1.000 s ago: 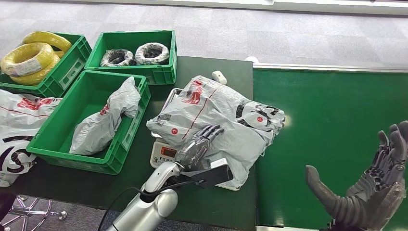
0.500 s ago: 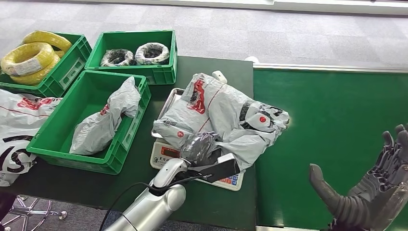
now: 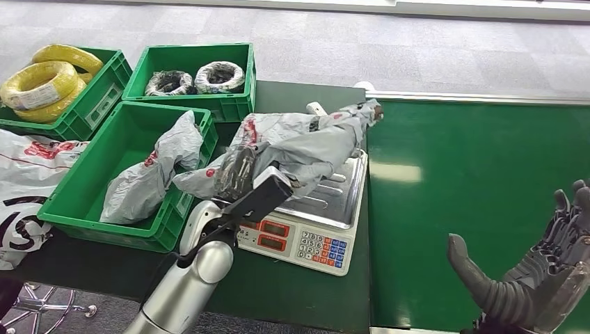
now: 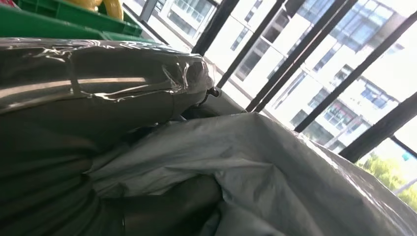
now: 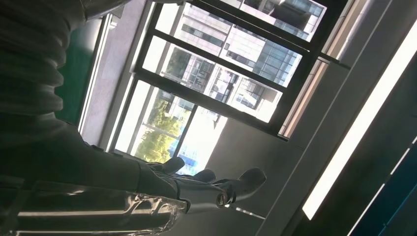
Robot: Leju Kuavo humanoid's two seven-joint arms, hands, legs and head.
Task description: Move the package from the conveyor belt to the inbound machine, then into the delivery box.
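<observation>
Our left hand (image 3: 236, 172) grips the grey package (image 3: 299, 142), which hangs lifted above the steel pan of the weighing scale (image 3: 313, 216), its near end reaching toward the green delivery box (image 3: 83, 202). Our right hand (image 3: 532, 278) hovers over the green conveyor belt (image 3: 473, 174), palm up, fingers spread and holding nothing.

My left hand (image 3: 236, 170) is lying buried in the folds of the grey package (image 3: 299, 142), so its fingers are hiding from me. The package is covering the scale's (image 3: 316, 226) far end. The frame edge is cutting off my right hand (image 3: 536, 278).
</observation>
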